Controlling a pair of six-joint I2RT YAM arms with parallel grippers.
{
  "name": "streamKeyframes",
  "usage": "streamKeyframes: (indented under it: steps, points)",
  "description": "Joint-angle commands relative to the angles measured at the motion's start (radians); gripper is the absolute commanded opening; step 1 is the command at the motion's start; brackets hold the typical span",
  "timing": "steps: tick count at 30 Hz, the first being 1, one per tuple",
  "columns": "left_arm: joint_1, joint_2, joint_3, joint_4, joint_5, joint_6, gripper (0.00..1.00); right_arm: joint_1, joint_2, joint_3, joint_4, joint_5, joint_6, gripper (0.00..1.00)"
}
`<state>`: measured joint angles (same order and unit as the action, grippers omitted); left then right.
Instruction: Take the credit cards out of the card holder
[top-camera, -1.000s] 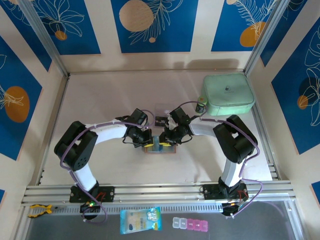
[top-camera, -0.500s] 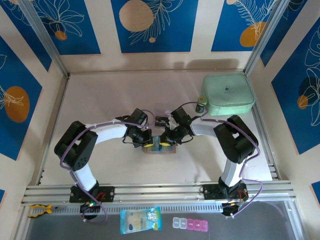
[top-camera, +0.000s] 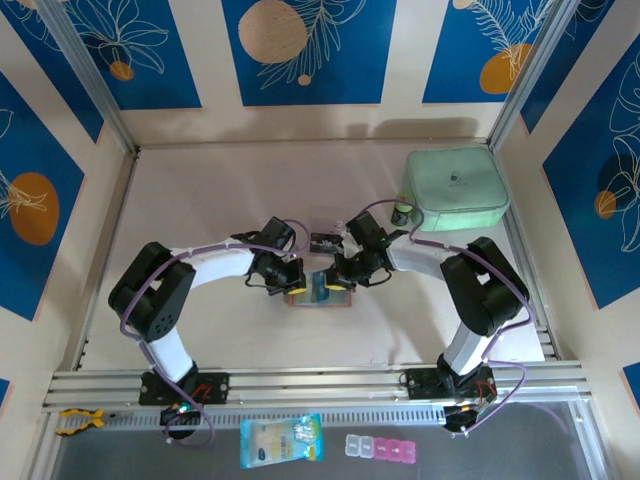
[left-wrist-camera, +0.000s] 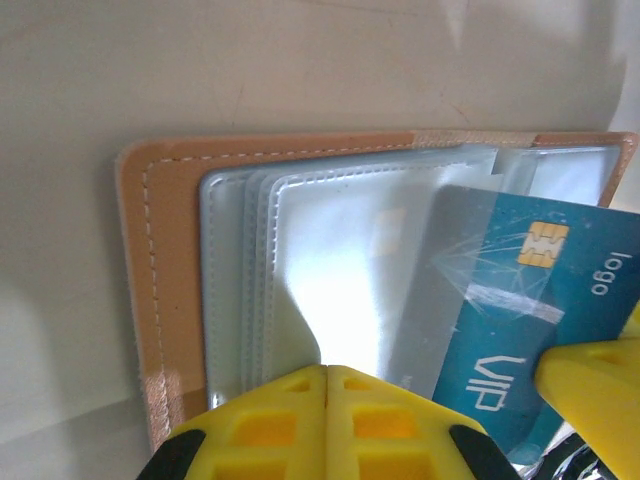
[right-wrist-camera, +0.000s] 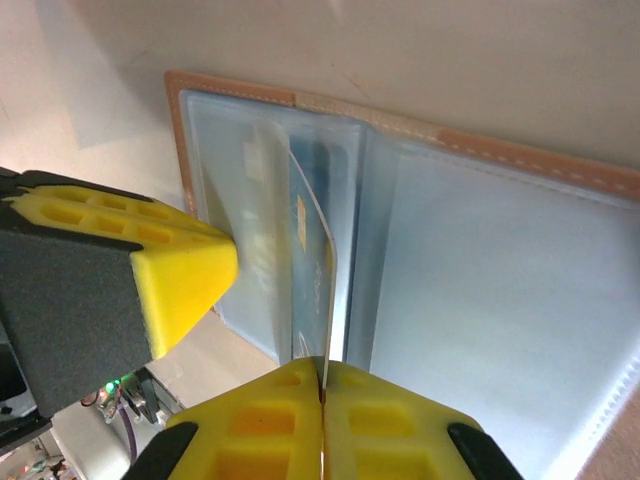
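Observation:
The tan card holder (top-camera: 320, 295) lies open on the table between both arms, its clear pockets (left-wrist-camera: 330, 250) facing up. A dark blue card (left-wrist-camera: 520, 300) with a gold chip and "VIP" print sticks partly out of a pocket. My right gripper (right-wrist-camera: 323, 368) is shut on this card's edge, and the card (right-wrist-camera: 312, 260) stands edge-on above the card holder (right-wrist-camera: 480, 290). My left gripper (left-wrist-camera: 327, 372) is shut on a clear leaf of the card holder (left-wrist-camera: 160, 280), pinning its left half. A dark card (top-camera: 322, 241) lies on the table just behind the grippers.
A large mint-green case (top-camera: 456, 189) sits at the back right with a small green-capped bottle (top-camera: 402, 211) beside it. On the front ledge lie a blue-and-yellow packet (top-camera: 282, 440) and a pink pill box (top-camera: 380, 448). Metal rails frame the table.
The right arm's elbow has swung outward to the right and its gripper has shifted slightly, drawing the blue card. The left arm and the card holder have stayed put.

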<state>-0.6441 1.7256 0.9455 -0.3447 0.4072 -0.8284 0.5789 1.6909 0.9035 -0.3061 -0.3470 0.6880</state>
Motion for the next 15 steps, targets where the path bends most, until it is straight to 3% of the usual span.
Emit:
streamKeyframes:
  steps: [1, 15]
  points:
    - [-0.005, 0.006, -0.01, -0.043, -0.022, 0.006, 0.03, -0.006, -0.026, 0.001, -0.112, 0.042, -0.042, 0.07]
    - [-0.004, -0.012, -0.022, -0.039, -0.022, 0.002, 0.03, 0.009, -0.039, 0.049, -0.194, 0.092, -0.075, 0.07]
